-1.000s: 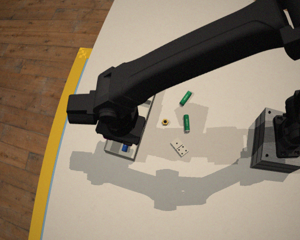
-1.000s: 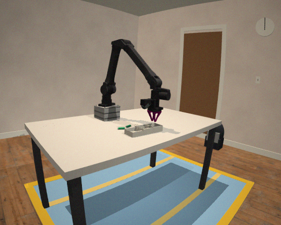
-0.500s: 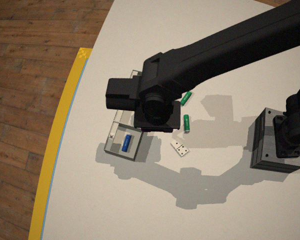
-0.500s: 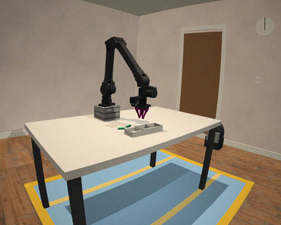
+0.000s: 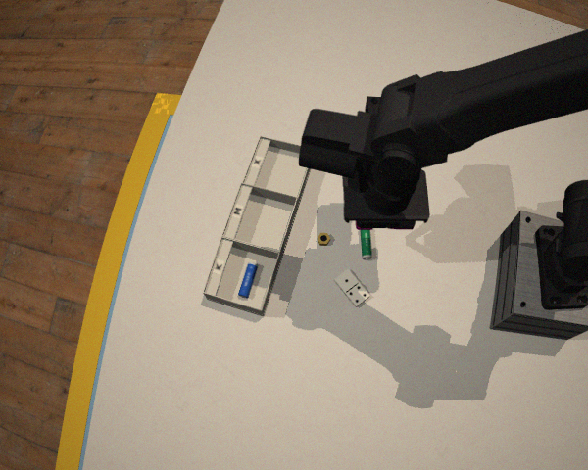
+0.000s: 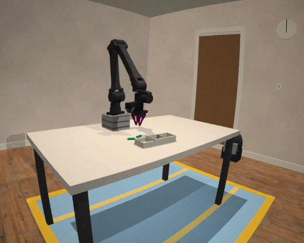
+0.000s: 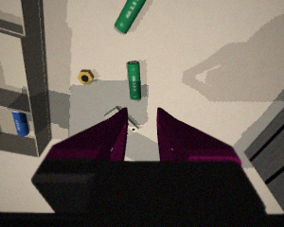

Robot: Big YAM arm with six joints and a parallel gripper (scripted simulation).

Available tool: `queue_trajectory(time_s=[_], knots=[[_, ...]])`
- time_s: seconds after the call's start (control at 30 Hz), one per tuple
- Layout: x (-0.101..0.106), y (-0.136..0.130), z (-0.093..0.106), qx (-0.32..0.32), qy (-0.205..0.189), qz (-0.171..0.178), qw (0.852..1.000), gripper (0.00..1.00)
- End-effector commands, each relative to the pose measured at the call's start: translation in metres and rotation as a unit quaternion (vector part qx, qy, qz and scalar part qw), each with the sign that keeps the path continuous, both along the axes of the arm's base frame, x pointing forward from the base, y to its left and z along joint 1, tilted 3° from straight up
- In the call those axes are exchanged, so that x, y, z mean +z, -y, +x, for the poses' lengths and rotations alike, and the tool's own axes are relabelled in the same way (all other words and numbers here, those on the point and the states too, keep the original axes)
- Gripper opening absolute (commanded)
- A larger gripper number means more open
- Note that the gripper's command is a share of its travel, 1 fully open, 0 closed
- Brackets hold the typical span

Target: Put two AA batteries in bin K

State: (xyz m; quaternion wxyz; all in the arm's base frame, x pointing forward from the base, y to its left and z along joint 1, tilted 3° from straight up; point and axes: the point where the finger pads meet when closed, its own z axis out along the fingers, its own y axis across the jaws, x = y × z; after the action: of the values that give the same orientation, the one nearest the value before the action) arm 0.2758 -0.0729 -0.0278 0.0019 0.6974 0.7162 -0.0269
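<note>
A blue AA battery (image 5: 247, 279) lies in the bin marked K (image 5: 241, 275), the nearest cell of a grey three-bin row (image 6: 155, 139); it also shows in the wrist view (image 7: 20, 123). A green AA battery (image 5: 366, 244) lies on the table, just ahead of my fingers in the wrist view (image 7: 133, 79). A second green AA battery (image 7: 130, 15) lies farther on; the arm hides it in the top view. My gripper (image 7: 142, 113) (image 6: 138, 120) hangs above the table to the right of the bins. It is a little open and holds nothing.
A brass nut (image 5: 323, 238) lies between the bins and the green battery. A white domino (image 5: 352, 287) lies nearer the front, partly under my fingers in the wrist view. Bins M (image 5: 264, 214) and X (image 5: 279, 169) hold nothing. The arm's base block (image 5: 542, 273) stands at the right.
</note>
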Motion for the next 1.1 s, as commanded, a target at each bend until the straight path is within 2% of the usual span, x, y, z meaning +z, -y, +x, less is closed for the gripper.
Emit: queue_trajectory(time_s=[0.0, 0.1, 0.13, 0.17, 0.23, 0.27, 0.33, 0.4, 0.53, 0.6, 0.73, 1.07], knots=[[0.008, 0.002, 0.030, 0.030, 0.017, -0.004, 0.999, 0.27], [0.008, 0.001, 0.031, 0.030, 0.017, -0.004, 0.999, 0.27], [-0.003, -0.004, 0.008, 0.030, -0.004, 0.001, 1.000, 0.27], [-0.003, -0.004, 0.007, 0.030, -0.004, 0.001, 1.000, 0.27], [-0.003, -0.005, 0.008, 0.030, -0.002, 0.001, 1.000, 0.27], [0.003, -0.003, 0.020, 0.027, 0.009, -0.002, 1.000, 0.27], [0.007, -0.001, 0.030, 0.024, 0.017, -0.004, 1.000, 0.27], [0.005, -0.002, 0.027, 0.021, 0.013, -0.003, 1.000, 0.27], [0.008, -0.001, 0.032, 0.019, 0.017, -0.004, 1.000, 0.27], [0.007, 0.000, 0.024, 0.019, 0.015, -0.004, 1.000, 0.27], [0.002, -0.004, 0.022, 0.019, 0.007, -0.002, 1.000, 0.27], [0.007, -0.001, 0.024, 0.019, 0.015, -0.004, 1.000, 0.27]])
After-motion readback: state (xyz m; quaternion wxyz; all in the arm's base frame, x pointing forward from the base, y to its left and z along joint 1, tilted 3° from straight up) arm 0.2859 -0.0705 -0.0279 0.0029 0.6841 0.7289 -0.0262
